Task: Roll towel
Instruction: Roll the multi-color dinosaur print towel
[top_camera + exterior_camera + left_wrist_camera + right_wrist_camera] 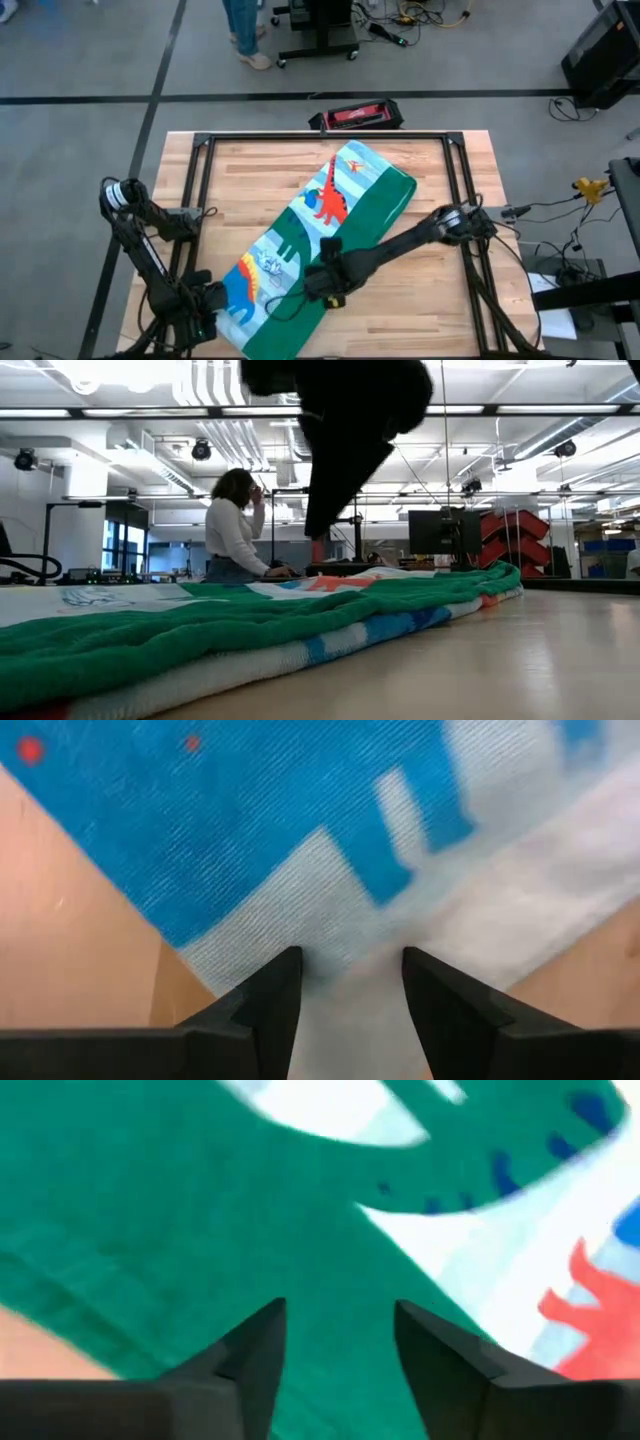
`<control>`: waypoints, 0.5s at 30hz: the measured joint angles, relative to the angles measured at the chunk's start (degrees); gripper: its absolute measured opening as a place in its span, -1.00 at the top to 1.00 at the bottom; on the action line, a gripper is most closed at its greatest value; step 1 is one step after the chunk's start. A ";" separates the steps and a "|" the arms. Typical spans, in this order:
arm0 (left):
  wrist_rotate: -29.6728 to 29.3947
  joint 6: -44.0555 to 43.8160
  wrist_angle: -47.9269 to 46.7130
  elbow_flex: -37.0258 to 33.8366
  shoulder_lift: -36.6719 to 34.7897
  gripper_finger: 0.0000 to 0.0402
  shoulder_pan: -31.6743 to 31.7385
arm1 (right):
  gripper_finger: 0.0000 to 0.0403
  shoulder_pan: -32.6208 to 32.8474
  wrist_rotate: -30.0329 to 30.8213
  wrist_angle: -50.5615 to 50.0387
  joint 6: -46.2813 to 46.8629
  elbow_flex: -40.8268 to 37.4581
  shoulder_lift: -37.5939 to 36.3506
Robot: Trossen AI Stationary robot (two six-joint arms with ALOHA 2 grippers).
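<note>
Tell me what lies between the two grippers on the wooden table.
In the high view, only the folded dinosaur-print towel spans from the left gripper to the right gripper.

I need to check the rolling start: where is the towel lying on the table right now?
In the high view the towel lies folded in a long diagonal strip from the table's near-left corner toward its far right, with the left gripper at its near end and the right gripper at its green edge.

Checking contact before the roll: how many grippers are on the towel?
2. Left gripper at the towel near end's corner; right gripper on the green border mid-length. Actual grip unclear.
</note>
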 joint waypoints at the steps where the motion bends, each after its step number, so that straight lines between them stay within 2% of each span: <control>1: -0.46 0.57 -0.18 0.53 -0.07 0.22 0.00 | 0.47 0.03 0.09 4.17 0.48 -3.61 -2.46; 4: -4.16 3.22 -2.13 3.00 -0.50 0.22 0.00 | 0.78 0.17 0.70 14.66 2.88 -13.95 -7.90; 6: -10.70 5.51 -3.64 4.53 -0.90 0.22 -0.04 | 0.94 0.16 0.86 19.55 4.77 -20.10 -9.75; 8: -17.40 7.28 -3.75 4.89 -1.73 0.22 0.07 | 0.96 0.11 1.28 23.94 7.67 -25.02 -11.24; 10: -20.69 7.70 -3.82 4.65 -2.76 0.22 1.27 | 0.93 0.09 1.76 26.71 11.70 -29.08 -12.34; 15: -21.30 10.98 -4.88 2.62 -3.42 0.22 8.41 | 0.99 0.44 6.67 26.82 20.50 -37.22 -13.12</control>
